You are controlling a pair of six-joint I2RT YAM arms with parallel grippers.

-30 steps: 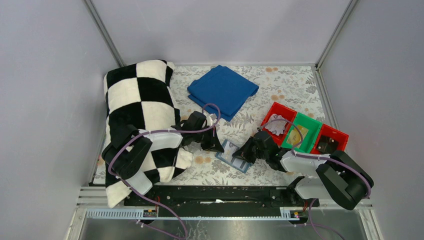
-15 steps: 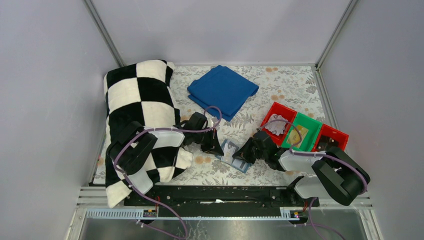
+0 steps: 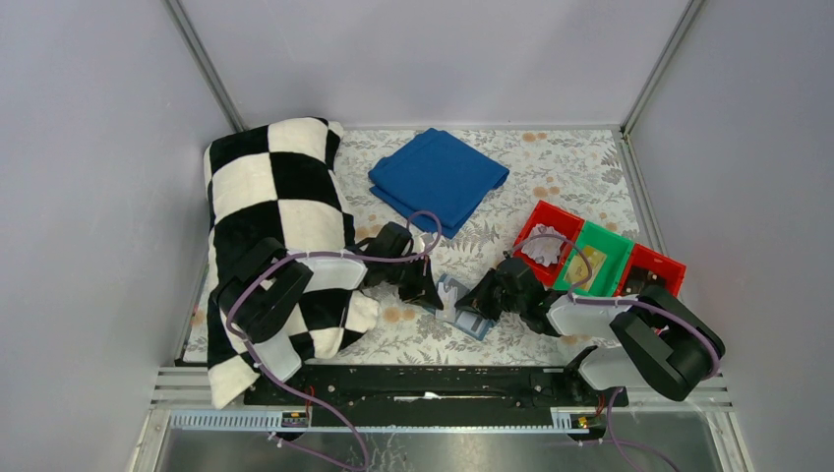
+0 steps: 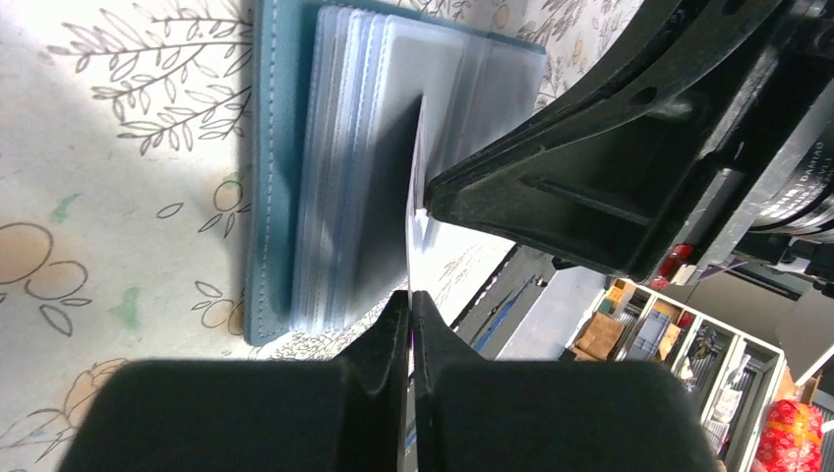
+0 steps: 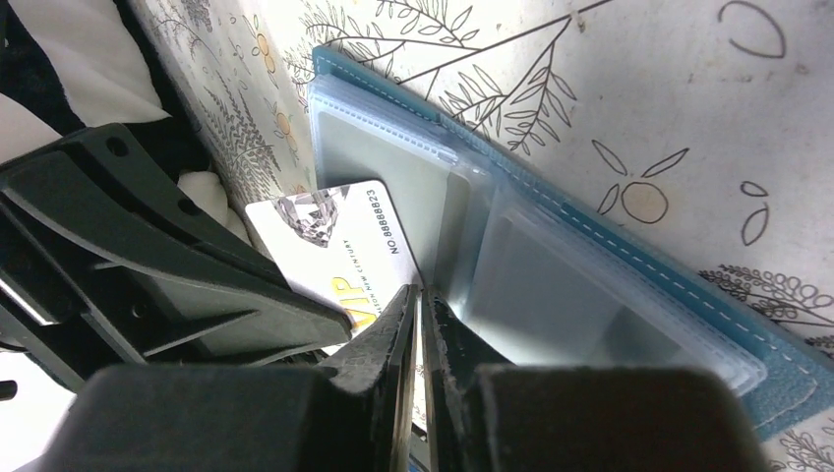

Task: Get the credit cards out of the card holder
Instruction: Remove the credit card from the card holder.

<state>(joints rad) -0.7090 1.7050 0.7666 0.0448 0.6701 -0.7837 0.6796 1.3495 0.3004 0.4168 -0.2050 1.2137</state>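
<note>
The teal card holder (image 3: 462, 313) lies open on the flowered table between both arms, its clear sleeves (image 4: 344, 187) fanned up. My left gripper (image 4: 411, 295) is shut on a thin credit card (image 4: 413, 226), seen edge-on in the left wrist view. In the right wrist view the same white card (image 5: 339, 246) shows "VIP" print and sits partly out of a sleeve. My right gripper (image 5: 420, 292) is shut on a clear sleeve of the card holder (image 5: 610, 265). In the top view the left gripper (image 3: 433, 293) and right gripper (image 3: 479, 303) meet over the holder.
A black-and-white checked blanket (image 3: 275, 206) covers the left side under the left arm. A folded deep-blue cloth (image 3: 438, 177) lies at the back. Red bins (image 3: 547, 231) and a green bin (image 3: 600, 254) stand at the right, with whitish and yellowish items inside.
The left gripper has shifted slightly, closer to the holder. The right arm has nudged a little left; its grip is unchanged.
</note>
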